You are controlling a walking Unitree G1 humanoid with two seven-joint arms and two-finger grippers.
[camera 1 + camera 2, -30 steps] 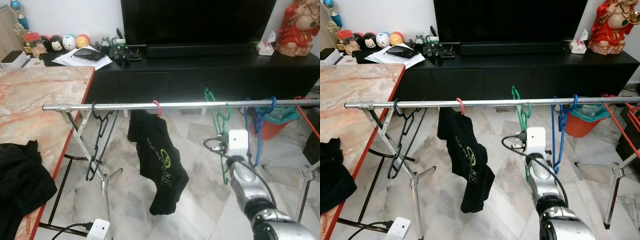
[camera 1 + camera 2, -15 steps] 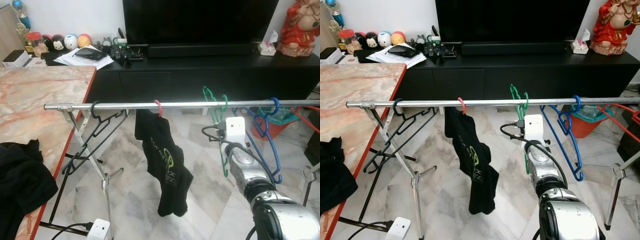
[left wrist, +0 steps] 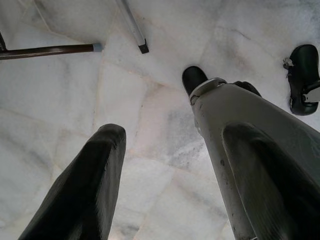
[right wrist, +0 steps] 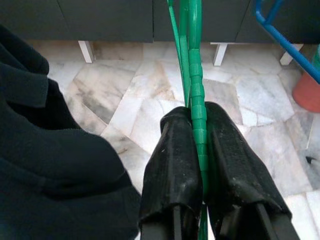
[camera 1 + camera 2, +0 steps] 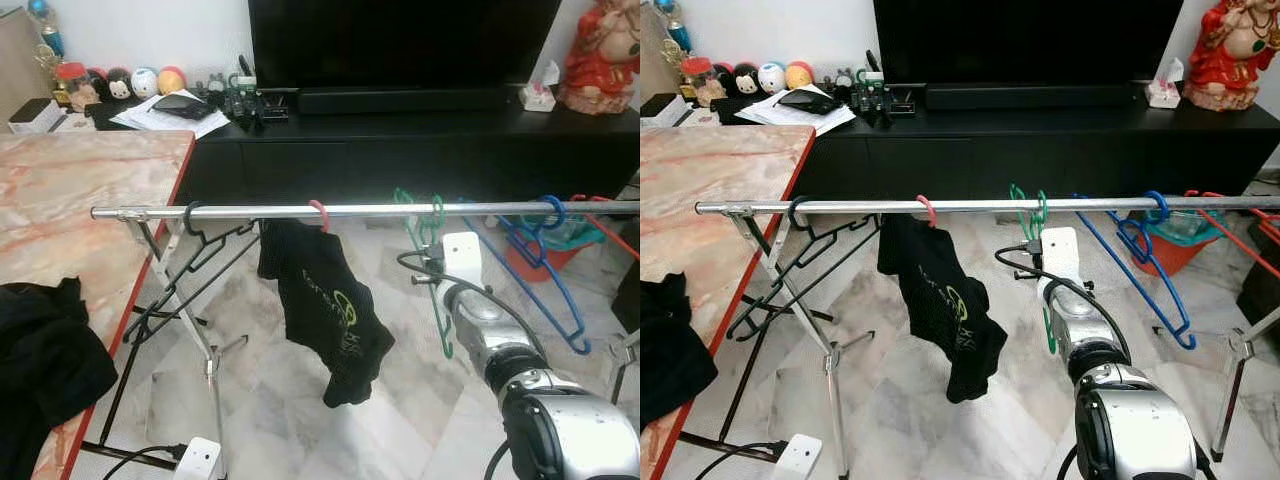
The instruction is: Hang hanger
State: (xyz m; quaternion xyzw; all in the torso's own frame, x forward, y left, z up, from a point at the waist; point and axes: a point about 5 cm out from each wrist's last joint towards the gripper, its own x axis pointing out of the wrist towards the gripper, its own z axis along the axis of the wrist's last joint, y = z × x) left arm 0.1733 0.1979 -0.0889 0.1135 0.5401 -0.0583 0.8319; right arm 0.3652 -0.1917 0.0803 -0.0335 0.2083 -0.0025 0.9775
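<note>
Green hanger (image 5: pixel 432 262) is what we track: its hook sits over the steel rail (image 5: pixel 250 211), between the black shirt (image 5: pixel 325 310) on its pink hook to the left and the blue hanger (image 5: pixel 548 270) to the right. Left gripper (image 3: pixel 165 170) hangs idle over the marble floor (image 3: pixel 150 60), fingers spread, holding nothing. Right gripper (image 4: pixel 200 165) is clamped on the green hanger's side arm, just below the rail. We judge the hanger's long axis runs down from the hook toward that claw, so the right arm is nearer and only needs to let go.
</note>
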